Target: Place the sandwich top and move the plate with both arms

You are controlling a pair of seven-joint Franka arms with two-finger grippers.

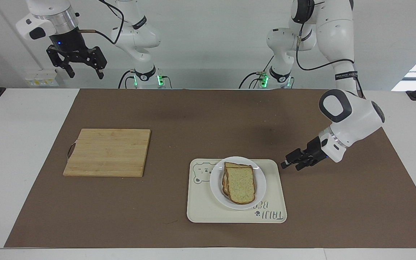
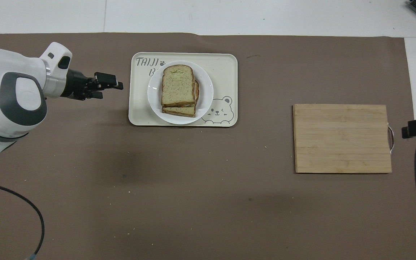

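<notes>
The sandwich top (image 1: 241,184) (image 2: 178,85), a pale speckled slice, lies on top of the stacked sandwich on the white plate (image 1: 216,185) (image 2: 207,94). The plate rests on the cream bear tray (image 1: 200,211) (image 2: 224,70). My left gripper (image 1: 289,167) (image 2: 112,90) hangs open and holds nothing, a little above the brown mat beside the tray, toward the left arm's end of the table. It is clear of the plate. The right gripper (image 1: 86,74) waits open, raised high at the robots' end; only a black edge of it shows in the overhead view.
A bamboo cutting board (image 1: 108,151) (image 2: 341,139) lies on the brown mat (image 1: 208,119) toward the right arm's end of the table. Small crumbs are scattered over the mat.
</notes>
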